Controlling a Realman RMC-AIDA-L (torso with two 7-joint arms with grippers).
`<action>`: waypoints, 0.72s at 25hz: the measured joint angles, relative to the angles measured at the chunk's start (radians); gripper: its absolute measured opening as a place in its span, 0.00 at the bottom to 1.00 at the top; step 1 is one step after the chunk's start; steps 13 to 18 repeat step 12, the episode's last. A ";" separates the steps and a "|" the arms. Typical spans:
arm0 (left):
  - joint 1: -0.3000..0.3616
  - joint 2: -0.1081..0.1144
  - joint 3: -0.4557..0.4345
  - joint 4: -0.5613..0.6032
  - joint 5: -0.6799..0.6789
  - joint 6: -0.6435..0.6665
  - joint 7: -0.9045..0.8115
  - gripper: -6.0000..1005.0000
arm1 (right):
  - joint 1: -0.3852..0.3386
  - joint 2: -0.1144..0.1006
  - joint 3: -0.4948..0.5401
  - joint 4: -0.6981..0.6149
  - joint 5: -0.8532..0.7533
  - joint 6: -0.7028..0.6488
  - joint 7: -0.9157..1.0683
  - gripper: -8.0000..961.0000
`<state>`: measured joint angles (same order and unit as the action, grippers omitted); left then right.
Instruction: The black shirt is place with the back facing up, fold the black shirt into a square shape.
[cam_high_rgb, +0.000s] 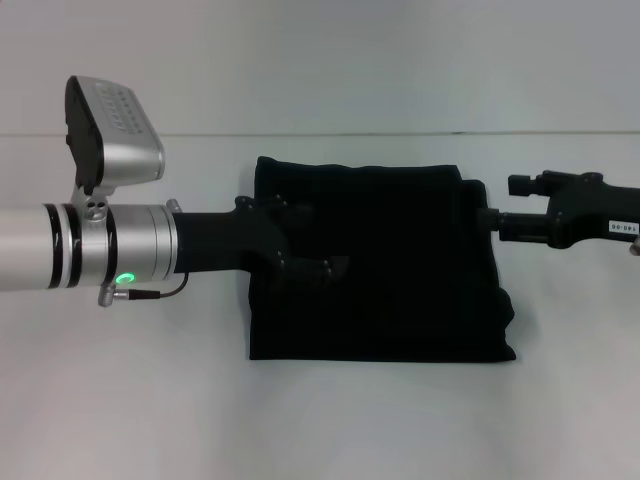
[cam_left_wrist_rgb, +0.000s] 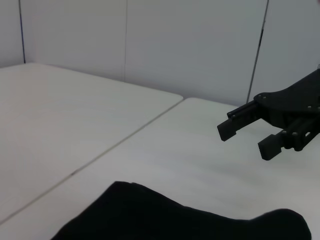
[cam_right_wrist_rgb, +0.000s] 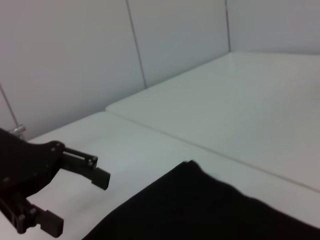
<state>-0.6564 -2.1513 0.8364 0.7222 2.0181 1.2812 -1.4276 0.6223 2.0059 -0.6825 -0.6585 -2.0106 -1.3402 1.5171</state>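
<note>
step: black shirt (cam_high_rgb: 400, 270) already roughly square | left gripper (cam_right_wrist_rgb: 75, 197), right gripper (cam_left_wrist_rgb: 247, 137) spread, empty (hovering) | next: judge, retreat

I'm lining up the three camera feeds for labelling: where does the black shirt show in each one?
Head view: the black shirt lies at the middle of the white table, between the two arms.
Left wrist view: only a dark folded edge along the bottom.
Right wrist view: fills the lower right.
Shared landmark: the table seam, also in the right wrist view.
</note>
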 joint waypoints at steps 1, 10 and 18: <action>0.002 0.000 0.002 -0.001 0.000 0.003 0.000 0.92 | -0.001 0.000 -0.009 0.000 0.000 0.000 0.003 0.87; 0.019 -0.001 0.003 -0.015 0.002 0.023 -0.006 0.92 | -0.002 0.029 -0.016 0.010 -0.062 0.029 0.006 0.87; 0.021 -0.004 0.003 -0.015 0.003 0.027 -0.006 0.92 | -0.002 0.035 -0.013 0.010 -0.065 0.033 0.006 0.87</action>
